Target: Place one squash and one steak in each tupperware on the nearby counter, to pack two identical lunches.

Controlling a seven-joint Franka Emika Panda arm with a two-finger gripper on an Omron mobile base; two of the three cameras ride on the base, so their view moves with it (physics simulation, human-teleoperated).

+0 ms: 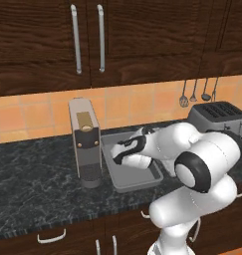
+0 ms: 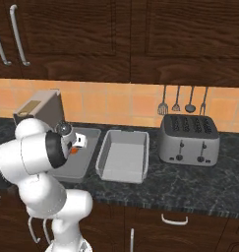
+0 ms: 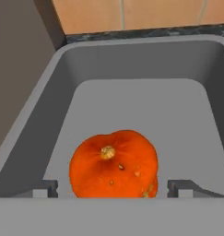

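An orange-red squash (image 3: 113, 163) lies on the floor of the left light-grey tupperware (image 3: 132, 97), stem up. My gripper (image 3: 113, 189) hangs over it, open, one fingertip on each side and a gap between each tip and the squash. From the right base view, a sliver of the squash (image 2: 73, 151) shows under the hand (image 2: 75, 143) inside the left tupperware (image 2: 86, 162). The second tupperware (image 2: 123, 160) sits right beside it with nothing inside. In the left base view the gripper (image 1: 121, 158) is low over the tupperware (image 1: 137, 183). The steak is out of view.
A tall grey coffee machine (image 1: 85, 142) stands tight against the left tupperware's left side. A silver toaster (image 2: 189, 138) sits to the right of the trays. Utensils (image 2: 182, 101) hang on the tiled wall. The dark counter (image 1: 33, 184) runs on to the left.
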